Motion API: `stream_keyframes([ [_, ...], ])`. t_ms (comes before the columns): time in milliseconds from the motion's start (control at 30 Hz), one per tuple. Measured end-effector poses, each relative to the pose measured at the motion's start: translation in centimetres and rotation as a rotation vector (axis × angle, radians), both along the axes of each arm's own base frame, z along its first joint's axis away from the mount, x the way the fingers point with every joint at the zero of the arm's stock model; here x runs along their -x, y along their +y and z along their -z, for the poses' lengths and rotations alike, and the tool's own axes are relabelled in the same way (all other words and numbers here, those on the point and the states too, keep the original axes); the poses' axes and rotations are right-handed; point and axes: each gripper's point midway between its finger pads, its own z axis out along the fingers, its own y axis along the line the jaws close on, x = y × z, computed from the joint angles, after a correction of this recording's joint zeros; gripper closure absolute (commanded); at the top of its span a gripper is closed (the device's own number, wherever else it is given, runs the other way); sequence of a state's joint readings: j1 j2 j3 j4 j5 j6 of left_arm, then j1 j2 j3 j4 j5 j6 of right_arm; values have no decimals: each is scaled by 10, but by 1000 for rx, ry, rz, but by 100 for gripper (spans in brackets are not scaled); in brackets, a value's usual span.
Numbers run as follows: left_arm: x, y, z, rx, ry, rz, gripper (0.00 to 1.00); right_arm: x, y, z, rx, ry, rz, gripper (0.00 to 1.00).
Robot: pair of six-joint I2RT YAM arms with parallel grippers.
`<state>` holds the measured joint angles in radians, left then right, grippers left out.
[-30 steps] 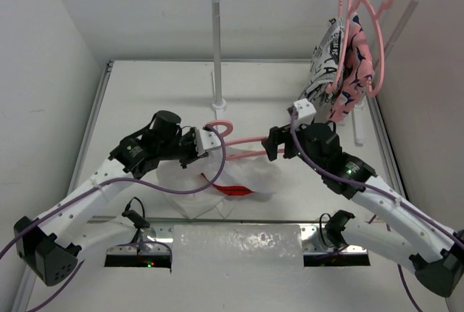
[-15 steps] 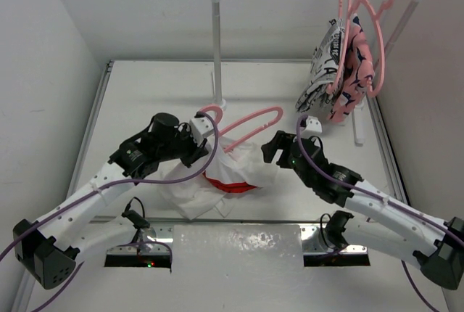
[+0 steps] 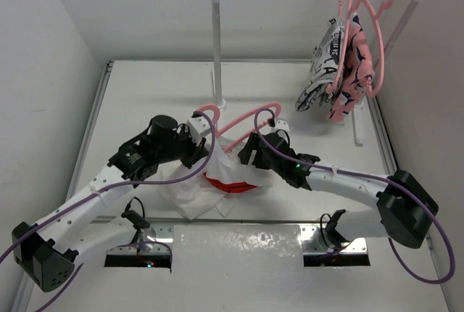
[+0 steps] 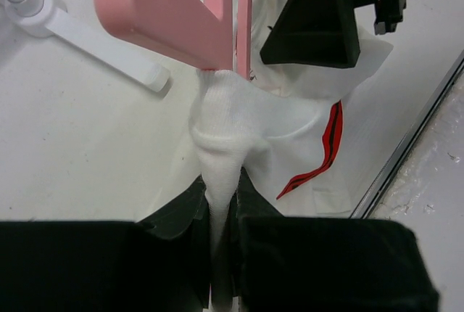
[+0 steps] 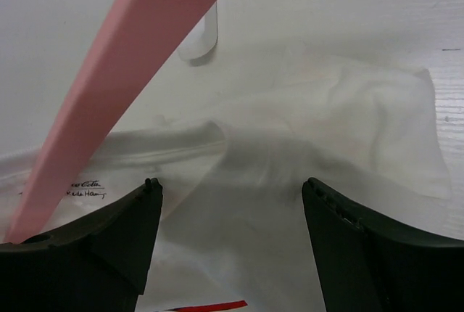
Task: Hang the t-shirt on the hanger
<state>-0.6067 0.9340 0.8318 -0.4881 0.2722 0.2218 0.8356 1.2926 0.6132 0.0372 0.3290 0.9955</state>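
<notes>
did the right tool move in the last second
Yes. In the top view the right tool has slid left, nearer the rack post and farther from the hung garments. It now sits open over the t-shirt.

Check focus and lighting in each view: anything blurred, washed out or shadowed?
Top external: sharp and evenly lit. Left wrist: thin pink plastic hanger near the lens is slightly soft; white fabric t-shirt crisp. Right wrist: the t-shirt looks washed-out, folds low in contrast; the hanger blurred.

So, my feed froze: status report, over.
Left end effector shut on t-shirt. Right end effector open above it. Hanger pokes from bunched fabric. Nothing blocking.
</notes>
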Motion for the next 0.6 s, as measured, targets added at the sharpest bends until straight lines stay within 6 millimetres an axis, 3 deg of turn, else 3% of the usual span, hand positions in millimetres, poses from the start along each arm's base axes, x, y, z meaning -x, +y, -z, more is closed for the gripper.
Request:
stream_keyframes([
  [233,1,0,1,8,5,-9,100,0,9,16,-24,58,14,51],
  [433,1,-1,-3,23,-9,-1,100,-1,0,28,-25,93,62,98],
  [600,6,0,-6,27,-46,31,100,-1,-29,42,0,110,134,100],
])
